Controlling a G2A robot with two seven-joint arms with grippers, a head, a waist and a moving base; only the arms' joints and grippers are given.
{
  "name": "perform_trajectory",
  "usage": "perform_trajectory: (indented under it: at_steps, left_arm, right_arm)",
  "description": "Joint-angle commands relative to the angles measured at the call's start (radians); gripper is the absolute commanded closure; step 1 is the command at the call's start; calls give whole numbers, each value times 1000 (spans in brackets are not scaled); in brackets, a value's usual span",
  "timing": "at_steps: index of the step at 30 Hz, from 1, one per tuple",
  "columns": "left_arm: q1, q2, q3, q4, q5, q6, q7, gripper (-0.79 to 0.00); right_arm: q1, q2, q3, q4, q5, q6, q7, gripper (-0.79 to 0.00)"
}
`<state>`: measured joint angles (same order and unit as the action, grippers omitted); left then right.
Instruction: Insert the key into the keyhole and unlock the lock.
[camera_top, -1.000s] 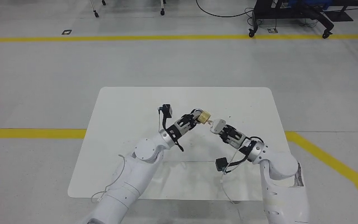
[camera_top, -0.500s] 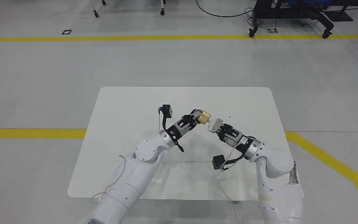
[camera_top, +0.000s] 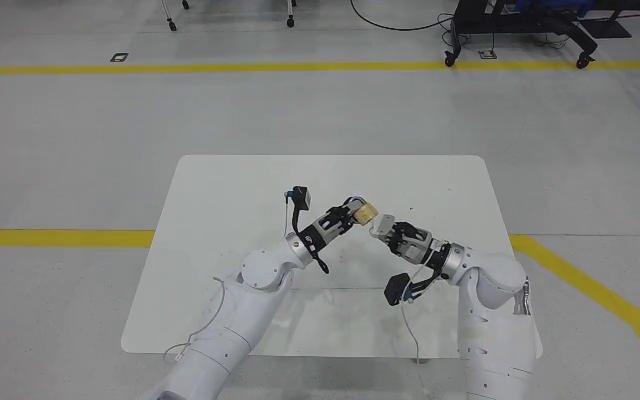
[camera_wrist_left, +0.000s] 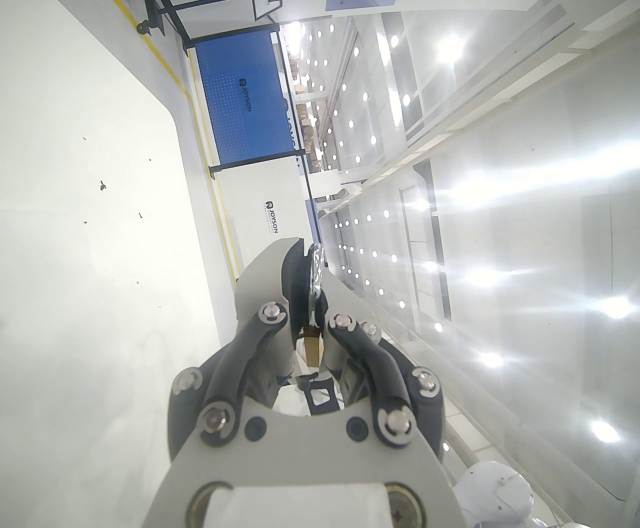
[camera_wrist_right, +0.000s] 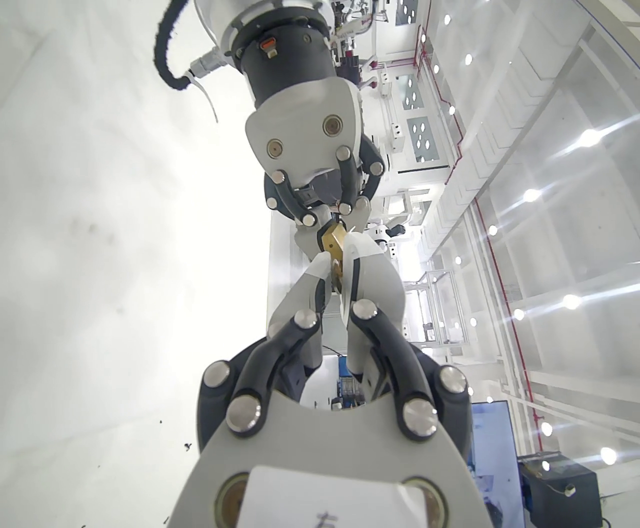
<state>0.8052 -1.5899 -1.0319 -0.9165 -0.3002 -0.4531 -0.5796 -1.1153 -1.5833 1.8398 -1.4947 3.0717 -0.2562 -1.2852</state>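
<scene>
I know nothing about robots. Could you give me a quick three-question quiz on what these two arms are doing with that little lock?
1. Multiple choice: which gripper holds the brass lock?
A) the left gripper
B) the right gripper
C) neither; it lies on the table
2. True or false: the two grippers are far apart, at opposite edges of the table.
3. Fill in: the right gripper is shut on the ____, which points at the brass lock.

Key
1. A.
2. False: they meet over the table's middle, tips close together.
3. key.
</scene>
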Motion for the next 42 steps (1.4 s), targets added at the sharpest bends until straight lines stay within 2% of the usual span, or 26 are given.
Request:
perform_trajectory:
  at_steps: [1,14,19,21,25,31,38,42]
  left_arm:
    - [0,1,-3,-1,-2,-1,-3,0]
    - [2,1,-6,-2,-10,2,-7,0]
    - [2,1,-6,-2,-10,2,-7,0]
    - [2,1,-6,-2,-10,2,-7,0]
    - [2,1,-6,-2,-10,2,-7,0]
    - [2,1,-6,-2,-10,2,-7,0]
    - [2,1,-6,-2,-10,2,-7,0]
    - [2,1,-6,-2,-10,2,-7,0]
  right_arm:
    - [6,-10,15,10,0,-2,-1,0]
    - [0,-14,12,13,0,-13,14,0]
    - [41,-34,49,85,0,-197,-82,0]
    - [65,-46,65,128,0,-208,-71,0]
    - [113,-81,104,245,0,-204,-76,0]
    - [163,-114,167,322,0,-204,-75,0]
    - [184,-133,221,344,0,-195,-84,0]
    - [145,-120,194,309,0,-175,-105,0]
